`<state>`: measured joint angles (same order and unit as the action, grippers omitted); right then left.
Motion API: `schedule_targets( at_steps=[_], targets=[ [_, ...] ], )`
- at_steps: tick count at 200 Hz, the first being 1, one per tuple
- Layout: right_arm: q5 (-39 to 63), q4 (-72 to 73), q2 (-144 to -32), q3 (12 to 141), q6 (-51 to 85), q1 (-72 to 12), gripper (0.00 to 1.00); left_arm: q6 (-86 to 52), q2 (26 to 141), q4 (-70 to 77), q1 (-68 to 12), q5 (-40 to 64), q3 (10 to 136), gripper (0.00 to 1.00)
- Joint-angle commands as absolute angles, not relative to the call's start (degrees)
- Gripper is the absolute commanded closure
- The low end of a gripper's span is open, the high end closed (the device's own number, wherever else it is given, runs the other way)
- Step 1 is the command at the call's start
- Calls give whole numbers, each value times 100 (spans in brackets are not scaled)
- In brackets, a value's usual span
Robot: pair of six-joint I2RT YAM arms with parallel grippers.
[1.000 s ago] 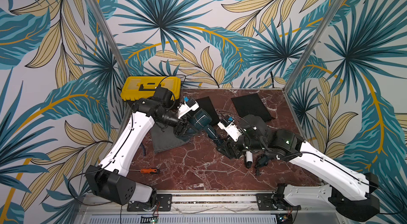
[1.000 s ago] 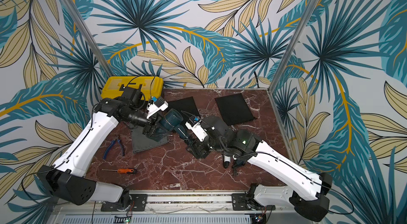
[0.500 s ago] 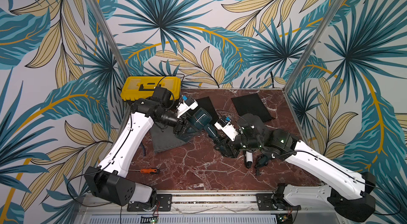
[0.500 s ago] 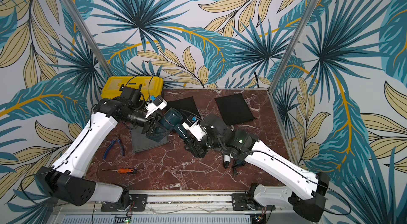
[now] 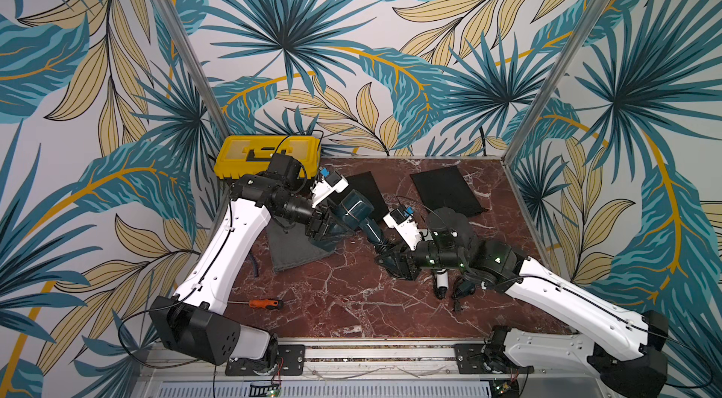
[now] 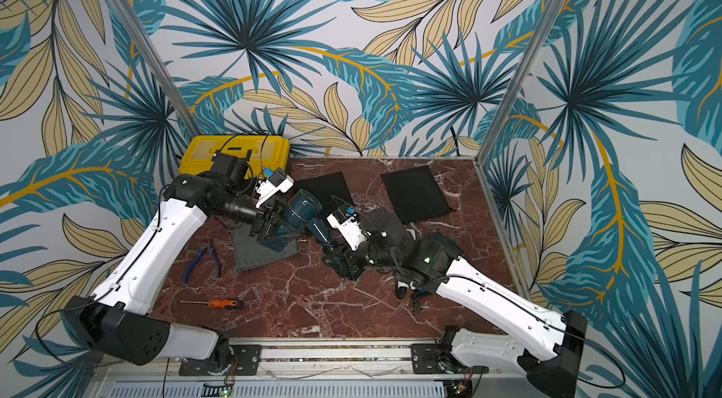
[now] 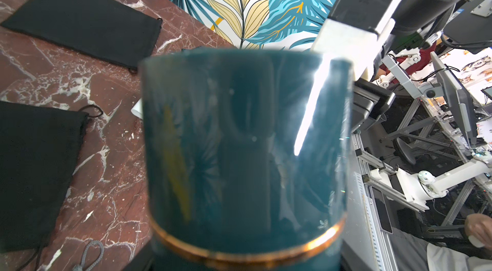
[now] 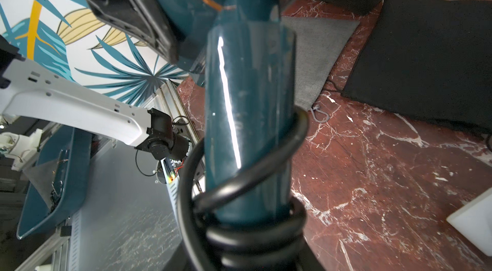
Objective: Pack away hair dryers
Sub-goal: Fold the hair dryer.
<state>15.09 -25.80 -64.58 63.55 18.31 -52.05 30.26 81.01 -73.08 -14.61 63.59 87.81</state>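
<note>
**Both top views:** teal hair dryer (image 6: 302, 207) aloft over the bench (image 5: 351, 298), back-left part, above the grey pouch (image 5: 291, 255). Left gripper (image 5: 322, 226) clamps the barrel (image 5: 351, 207). Right gripper (image 5: 386, 259) has just closed on the handle (image 5: 373, 235).

**Left wrist:** barrel fills the view.

**Right wrist:** handle runs into the jaws, wrapped in cord (image 8: 239, 184).

**Judgement:** two-handed hold secured, pouching likely next.

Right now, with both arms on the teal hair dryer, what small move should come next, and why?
Probably the right gripper should let go of the teal hair dryer. The left gripper looks clamped on its barrel, so it can likely carry the dryer alone. The grey pouch lies flat beneath them and seems to need a free gripper to open it.
</note>
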Motion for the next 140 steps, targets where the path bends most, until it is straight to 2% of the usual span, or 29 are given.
schedule_targets(
  at_steps=[1, 58, 140],
  targets=[
    [1405, -671, -6656, 6179, 2587, -5217, 100, 2854, 8031, -7203, -1638, 7431, 8903, 100],
    [975, 838, -7040, 6019, 2930, -5562, 100, 2392, 7940, -6771, -1640, 7254, 8741, 100],
    [538, 2298, -7603, 6117, 3127, -5806, 100, 1322, 7717, -5667, -1641, 7056, 8218, 100]
  ],
)
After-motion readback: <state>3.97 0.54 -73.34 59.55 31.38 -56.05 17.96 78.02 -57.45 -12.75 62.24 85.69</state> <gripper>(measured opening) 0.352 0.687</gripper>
